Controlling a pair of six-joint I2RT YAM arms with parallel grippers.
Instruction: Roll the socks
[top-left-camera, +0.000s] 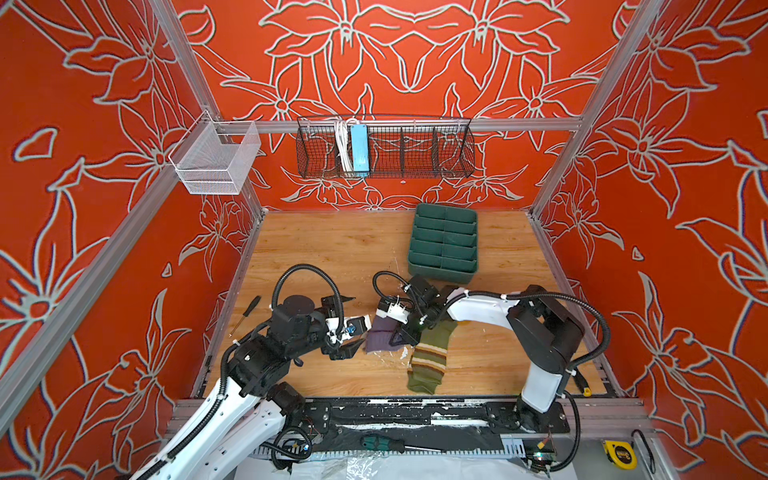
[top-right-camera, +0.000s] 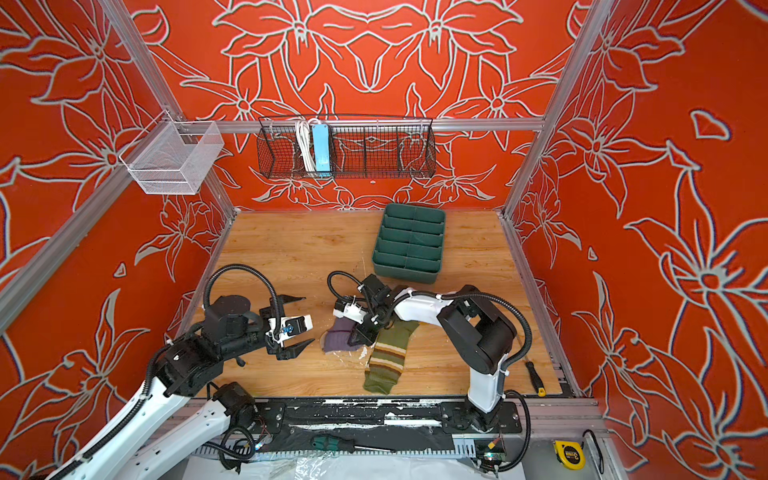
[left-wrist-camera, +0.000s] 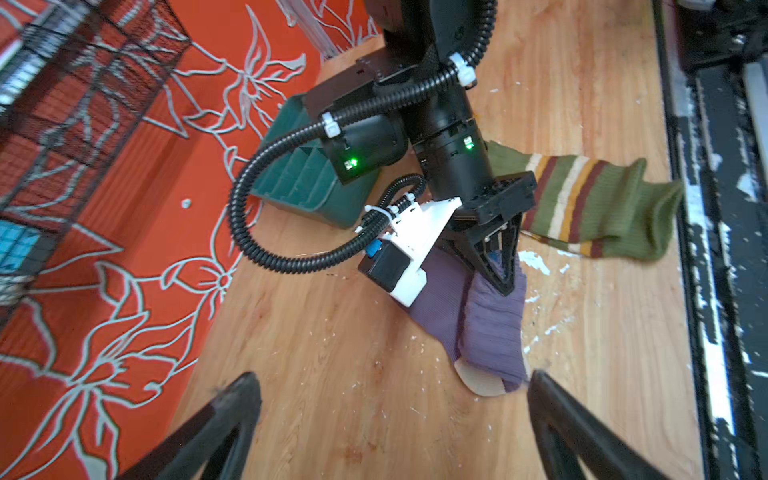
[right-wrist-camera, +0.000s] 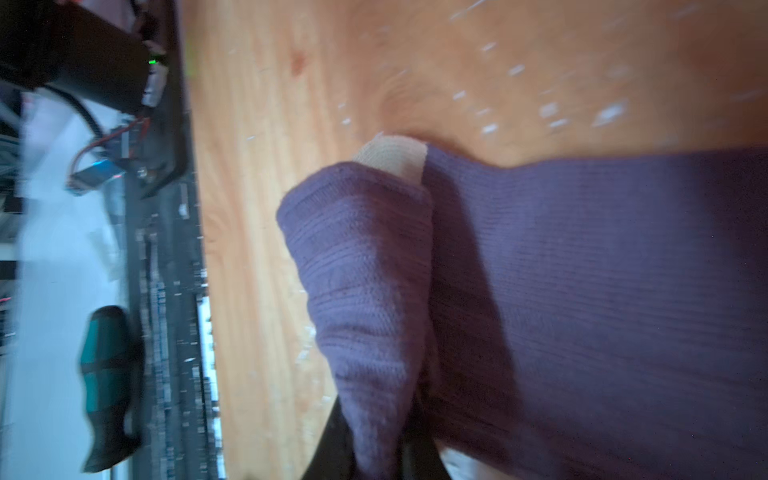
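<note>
The purple sock (top-left-camera: 379, 337) (top-right-camera: 337, 340) lies folded on the wooden table, its cream toe (left-wrist-camera: 482, 384) pointing toward my left gripper. My right gripper (top-left-camera: 397, 341) (top-right-camera: 356, 340) (left-wrist-camera: 504, 286) is shut on a raised fold of the purple sock (right-wrist-camera: 365, 291), and the cloth runs down between the jaws. The olive green sock (top-left-camera: 430, 357) (top-right-camera: 386, 359) (left-wrist-camera: 602, 208) with brown and cream stripes lies flat just right of it, partly under the right arm. My left gripper (top-left-camera: 358, 320) (top-right-camera: 309, 319) (left-wrist-camera: 392, 378) hovers open just left of the purple sock, with nothing between its fingers.
A green divided tray (top-left-camera: 440, 274) (top-right-camera: 405, 274) stands behind the socks. A black screwdriver (top-left-camera: 245, 316) lies at the table's left edge and a yellow-tipped one (top-right-camera: 534, 376) at its right edge. A green-handled screwdriver (top-left-camera: 380, 442) rests on the front rail. Wire baskets (top-left-camera: 384, 147) hang on the back wall.
</note>
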